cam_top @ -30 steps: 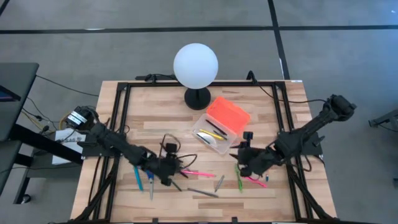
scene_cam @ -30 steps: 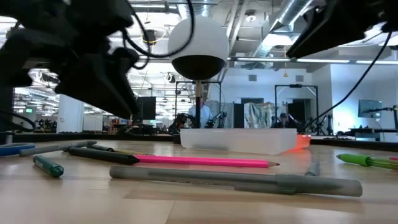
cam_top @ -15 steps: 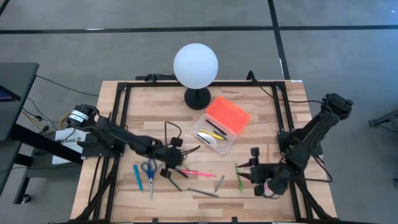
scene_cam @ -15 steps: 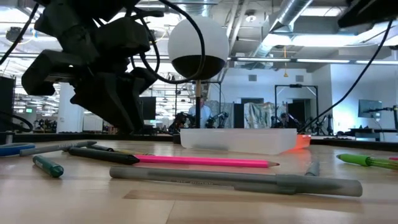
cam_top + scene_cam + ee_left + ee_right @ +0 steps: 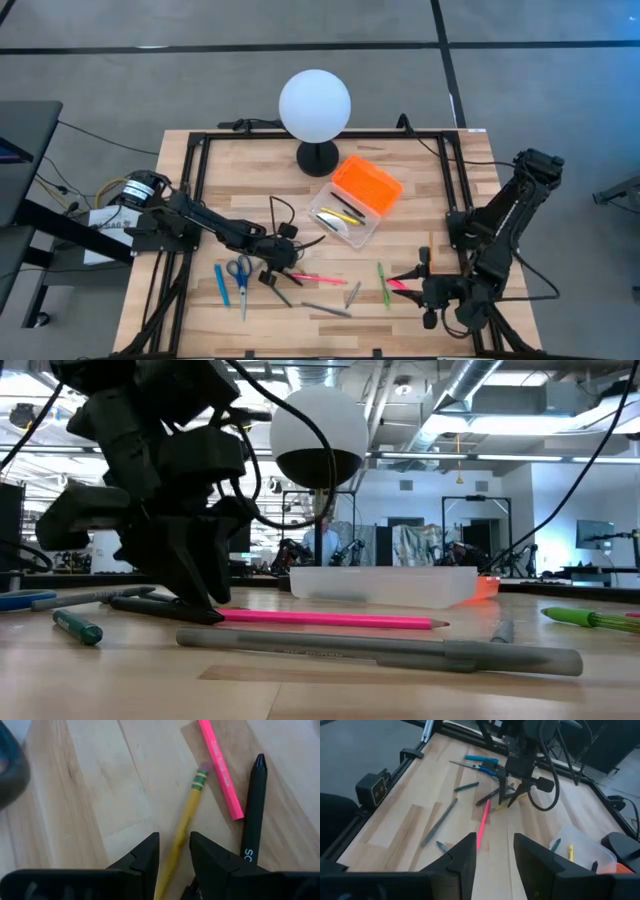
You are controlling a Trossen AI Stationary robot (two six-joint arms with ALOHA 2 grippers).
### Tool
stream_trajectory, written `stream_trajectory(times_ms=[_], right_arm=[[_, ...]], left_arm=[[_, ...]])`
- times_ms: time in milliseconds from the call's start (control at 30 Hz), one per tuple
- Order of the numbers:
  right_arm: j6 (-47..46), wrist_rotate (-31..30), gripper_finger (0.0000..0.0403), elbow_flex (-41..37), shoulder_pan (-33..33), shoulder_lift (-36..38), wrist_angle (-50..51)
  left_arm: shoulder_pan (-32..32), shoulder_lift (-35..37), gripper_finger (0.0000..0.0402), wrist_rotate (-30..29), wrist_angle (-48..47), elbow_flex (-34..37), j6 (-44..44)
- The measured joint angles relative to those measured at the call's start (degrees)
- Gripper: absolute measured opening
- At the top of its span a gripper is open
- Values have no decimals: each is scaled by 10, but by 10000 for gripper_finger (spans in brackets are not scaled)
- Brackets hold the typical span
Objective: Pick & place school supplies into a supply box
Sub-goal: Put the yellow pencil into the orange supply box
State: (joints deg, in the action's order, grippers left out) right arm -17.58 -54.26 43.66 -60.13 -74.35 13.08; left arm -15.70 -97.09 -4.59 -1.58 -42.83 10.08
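You have one supply box (image 5: 362, 184) and one globe lamp (image 5: 315, 104) beside it. Loose on the table in front of the box, you can count one pair of scissors (image 5: 240, 270), one blue pen (image 5: 220, 284), one dark green pen (image 5: 78, 627), one black pen (image 5: 253, 805), one yellow pencil (image 5: 182, 822), one pink pencil (image 5: 312, 277), three grey pens (image 5: 380, 648) and one green marker (image 5: 383, 285). Inside the box you can make out a few pens, but not an exact number.

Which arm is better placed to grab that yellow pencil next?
Left. The left gripper has its open fingers straddling the yellow pencil; the right gripper is empty, over by the green pen.
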Motion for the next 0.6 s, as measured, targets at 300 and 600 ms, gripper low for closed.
stream_trajectory(times_ms=[300, 600], right_arm=[[0, 0, 124, 0, 14, 0, -3], [-5, 1, 124, 0, 29, -51, -23]], left_arm=[[7, -12, 106, -32, -2, -2, -1], [75, -12, 106, -31, -50, -3, -33]])
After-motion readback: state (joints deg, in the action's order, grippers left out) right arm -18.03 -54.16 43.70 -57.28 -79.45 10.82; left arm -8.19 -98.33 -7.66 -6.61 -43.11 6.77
